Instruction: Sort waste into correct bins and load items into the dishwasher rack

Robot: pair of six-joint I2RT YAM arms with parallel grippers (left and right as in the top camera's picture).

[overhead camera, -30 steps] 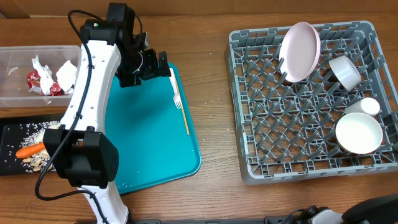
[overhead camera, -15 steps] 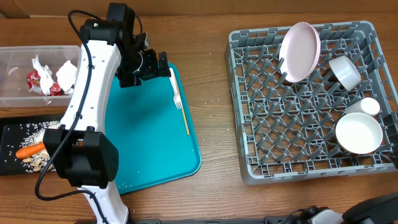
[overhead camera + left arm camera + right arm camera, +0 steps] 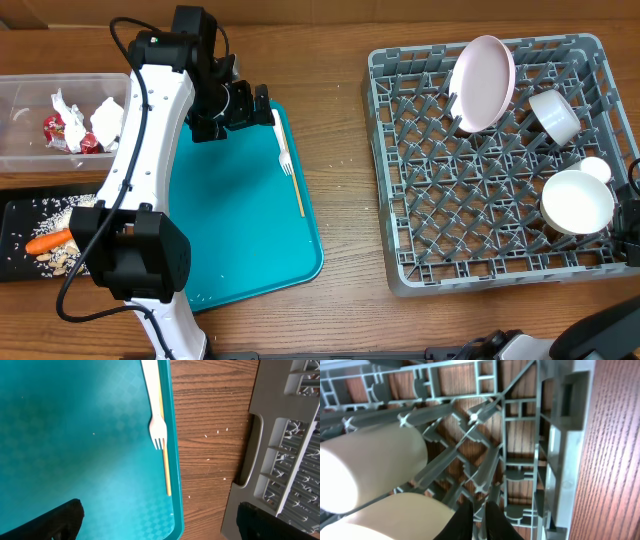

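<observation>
The grey dishwasher rack (image 3: 420,250) holds a pink plate (image 3: 482,82) standing on edge, a white bowl (image 3: 553,115), a small cup (image 3: 597,168) and a second white bowl (image 3: 577,200). A white fork (image 3: 284,150) lies on the teal tray (image 3: 240,220). My left gripper (image 3: 262,106) hovers open over the tray's far edge; in the left wrist view the left gripper (image 3: 160,525) has the fork (image 3: 156,415) ahead of it. My right gripper (image 3: 479,517) is shut on nothing, low inside the rack (image 3: 560,450) beside the bowl (image 3: 390,520) and cup (image 3: 370,470).
A clear tub (image 3: 20,160) at the far left holds a red wrapper (image 3: 55,128) and napkins (image 3: 105,118). The black tray (image 3: 15,255) below it carries a carrot (image 3: 48,243) and rice scraps (image 3: 65,208). A thin yellow stick (image 3: 298,192) lies beside the fork.
The near bowl in the rack has shifted a little toward the far side, nudging the cup. The right arm now shows at the right edge. The left arm has not moved.
</observation>
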